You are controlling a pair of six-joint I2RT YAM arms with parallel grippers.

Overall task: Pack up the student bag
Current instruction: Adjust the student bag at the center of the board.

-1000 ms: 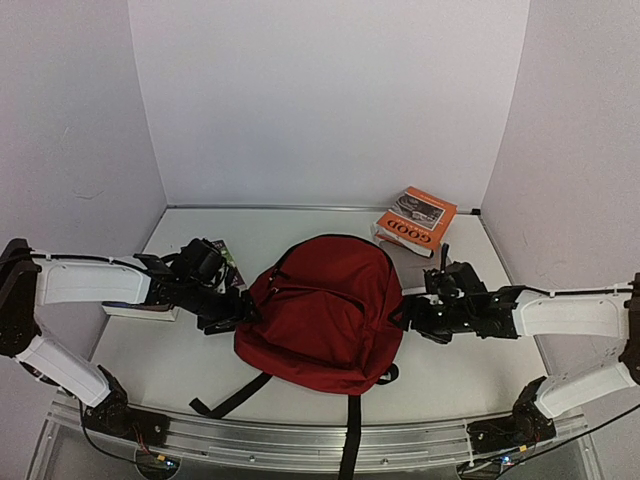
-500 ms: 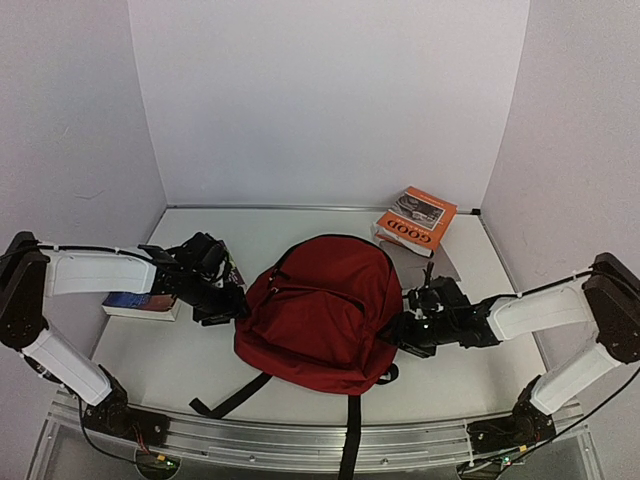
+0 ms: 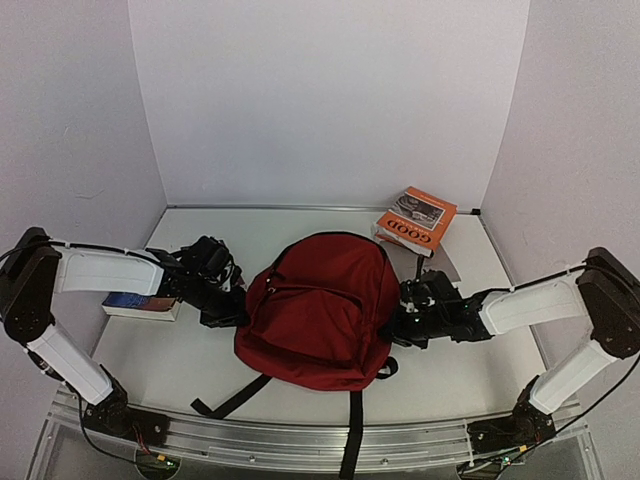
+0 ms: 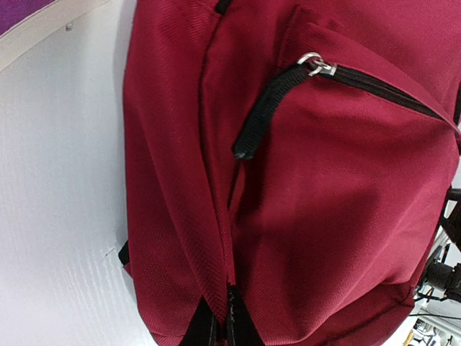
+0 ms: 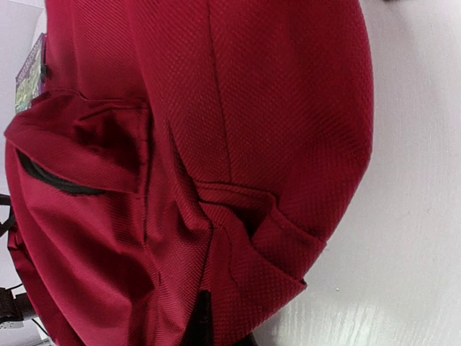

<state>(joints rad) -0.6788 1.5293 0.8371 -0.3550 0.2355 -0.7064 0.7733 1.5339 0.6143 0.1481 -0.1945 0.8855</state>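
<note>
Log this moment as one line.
left gripper: shut on student bag | right gripper: shut on student bag | orange book: outside bag, behind it

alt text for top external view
A dark red backpack lies flat mid-table, the left gripper and right gripper closed on its opposite side edges. An orange book lies behind it, a second book under the left arm.

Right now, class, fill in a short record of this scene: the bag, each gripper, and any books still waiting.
student bag: dark red, lying flat in the middle of the table
left gripper: shut on the bag's left edge, fabric puckered
right gripper: shut on the bag's right edge
orange book: far right corner, outside the bag
second book: beneath the left arm, outside the bag
</note>
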